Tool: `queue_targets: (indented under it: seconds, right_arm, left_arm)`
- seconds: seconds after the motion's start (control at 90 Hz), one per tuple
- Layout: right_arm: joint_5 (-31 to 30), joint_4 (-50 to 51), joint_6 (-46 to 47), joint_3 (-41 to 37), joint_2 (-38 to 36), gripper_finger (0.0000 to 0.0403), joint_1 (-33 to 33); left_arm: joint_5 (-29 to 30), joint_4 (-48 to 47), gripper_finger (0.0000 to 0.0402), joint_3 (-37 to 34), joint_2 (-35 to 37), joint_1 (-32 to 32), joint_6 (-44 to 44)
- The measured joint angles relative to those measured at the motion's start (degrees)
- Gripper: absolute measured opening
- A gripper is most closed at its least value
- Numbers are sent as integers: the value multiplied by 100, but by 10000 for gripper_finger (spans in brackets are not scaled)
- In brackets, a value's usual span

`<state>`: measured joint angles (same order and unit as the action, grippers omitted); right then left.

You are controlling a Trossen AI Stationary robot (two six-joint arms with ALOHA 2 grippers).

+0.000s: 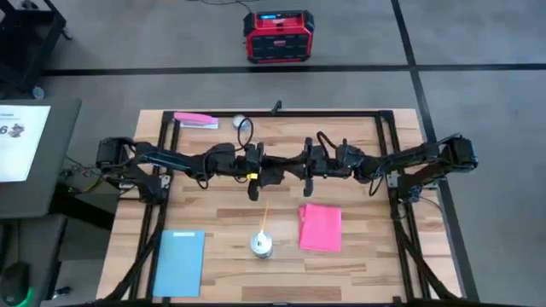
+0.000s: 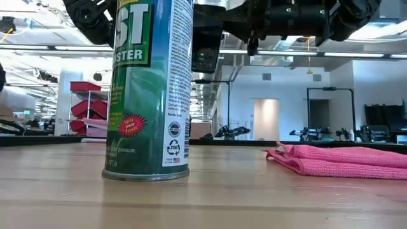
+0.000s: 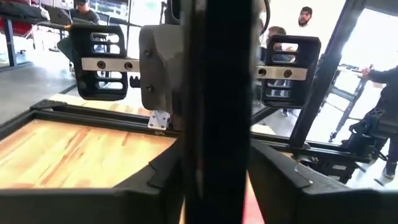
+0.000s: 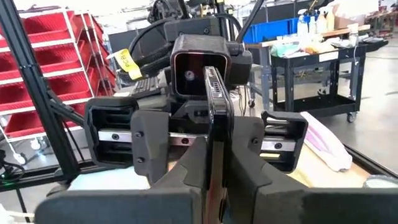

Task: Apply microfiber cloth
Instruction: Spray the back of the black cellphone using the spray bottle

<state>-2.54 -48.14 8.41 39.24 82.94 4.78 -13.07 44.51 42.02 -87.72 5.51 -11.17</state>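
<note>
Bare wood [image 1: 358, 273] around microfiber cloth [image 1: 321, 227]

Robotics lab / workshop, big open-plan hall. Wooden bench [image 1: 230, 222] w/ black frame on grey concrete floor [image 1: 478, 43]. Red storage bins on racks [image 4: 59, 56], wheeled cart w/ supplies [image 4: 311, 68], ceiling strip lights [image 2: 57, 48], more workstations in bkgd, ppl standing around [image 3: 301, 15].

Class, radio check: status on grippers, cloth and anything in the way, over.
Left gripper and right gripper shut on phone, above table centre. Cloth folded on table, untouched. Spray can beside it, apart.
</note>
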Motion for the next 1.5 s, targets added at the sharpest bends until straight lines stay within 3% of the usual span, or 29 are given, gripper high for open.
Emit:
queue_targets:
  seconds: [0.3, 0.622, 0.844, 1.178, 1.5]
  right_arm:
    - [-241, 59, -209, 13, -144, 19, -50]
    - [-536, 1506, -293, 17, -680, 18, -187]
    - [-1698, 2583, -366, -7, -1095, 18, -334]
    - [-1613, 2722, -233, -2, -1252, 18, -698]
    - [-1696, 2639, -130, 2, -1239, 18, -928]
  left_arm:
    - [-40, -1517, 174, 0, 960, 136, 206]
    - [90, -2897, 168, -3, 1375, 60, 537]
    - [-72, -3195, 148, -20, 1412, -183, 712]
    - [51, -3300, 114, 3, 1692, -555, 980]
    - [815, -5451, 78, 924, 1924, -1119, 1377]
